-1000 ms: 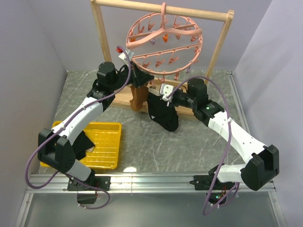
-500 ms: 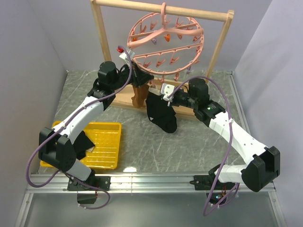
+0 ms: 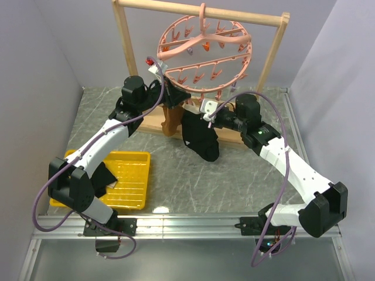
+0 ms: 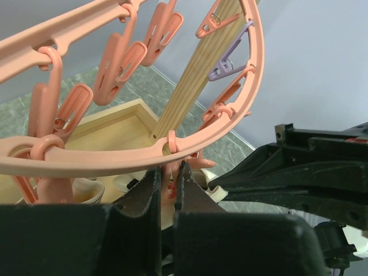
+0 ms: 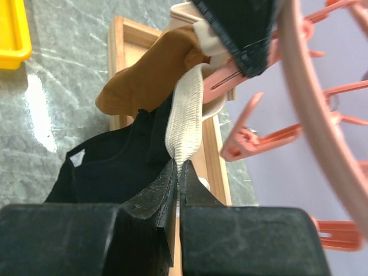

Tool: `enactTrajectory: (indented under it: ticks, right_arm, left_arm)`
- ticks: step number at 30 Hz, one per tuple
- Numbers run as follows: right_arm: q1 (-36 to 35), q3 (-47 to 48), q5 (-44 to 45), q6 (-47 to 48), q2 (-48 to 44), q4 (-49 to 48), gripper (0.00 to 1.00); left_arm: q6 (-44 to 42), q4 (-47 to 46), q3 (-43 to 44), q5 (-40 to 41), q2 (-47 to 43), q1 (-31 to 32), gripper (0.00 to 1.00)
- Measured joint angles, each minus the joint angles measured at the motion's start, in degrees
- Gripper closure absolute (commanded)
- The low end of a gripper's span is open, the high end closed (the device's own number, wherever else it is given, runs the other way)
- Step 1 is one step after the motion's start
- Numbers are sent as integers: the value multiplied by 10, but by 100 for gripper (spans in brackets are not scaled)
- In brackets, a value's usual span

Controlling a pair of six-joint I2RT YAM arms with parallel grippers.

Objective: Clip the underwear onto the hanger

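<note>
Pinches the beige waistband (image 5: 187, 109) of the underwear (image 3: 199, 137) in the right gripper (image 5: 177, 172), jaws pressed together on the strip with no gap showing, just below the near rim of the hanger (image 3: 202, 36). Holds that strip raised toward the hanger's dangling pegs and lets the black body of the garment hang beneath the hanger; cannot tell whether its lower end touches the table (image 3: 176, 170). Squeezes one pink clip peg (image 4: 170, 169) in the left gripper (image 4: 171, 181), jaws almost together with only the peg between them, directly under the hanger's ring at its near left. Shows a brown-and-cream garment (image 3: 171, 120) just beside the underwear, under that same left part of the hanger and close to both sets of fingers. Finds the hanger itself hooked over the top bar of a pale wooden frame (image 3: 124, 52). Places a yellow tray (image 3: 126, 178) well apart from the hanger, toward the near left of the table.
</note>
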State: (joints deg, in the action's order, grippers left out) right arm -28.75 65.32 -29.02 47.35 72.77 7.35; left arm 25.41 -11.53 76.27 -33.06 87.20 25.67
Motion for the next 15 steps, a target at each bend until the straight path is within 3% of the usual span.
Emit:
enactTrajectory:
  ticks: [12, 15]
  right_arm:
    - [1, 22, 1, -10, 0, -3, 100]
    - [1, 25, 1, -12, 0, -5, 100]
  left_arm:
    - [-8, 1, 0, 4, 0, 3, 99]
    - [-8, 2, 2, 5, 0, 4, 89]
